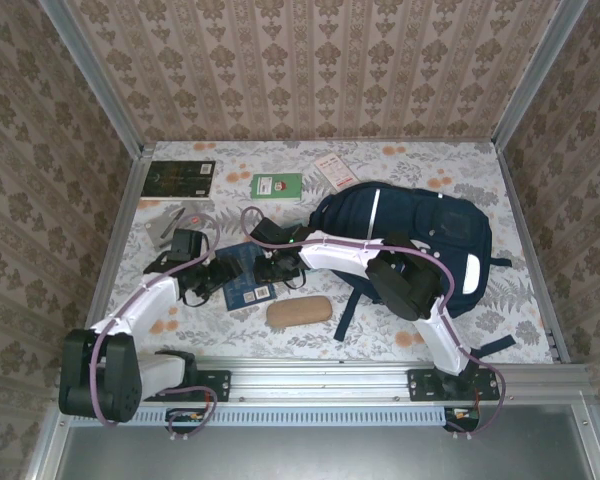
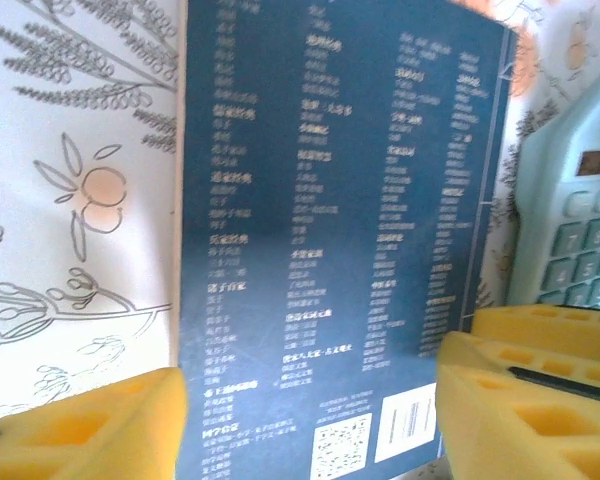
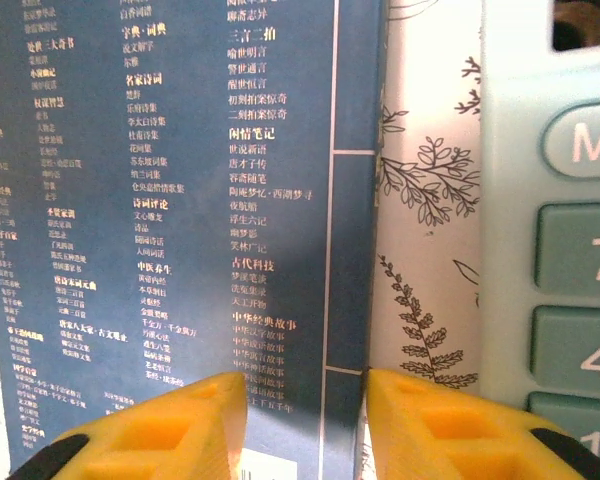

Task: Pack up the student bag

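Tight at mid-table: crowded by the left arm and right arm, meeting over the blue book. Hemmed along one long edge of that book by the calculator, with a narrow strip of cloth between. Blocked on the right by the bag, with a strap trailing toward the near edge. Barred in front by the brown case, just beside the blue book. Blocked at the left by a flat grey notebook or folder. Passable along the far edge through gaps between dark book, green booklet and white card. Free over bare cloth beyond the bag, at the far right corner. Closed in by walls on three sides.
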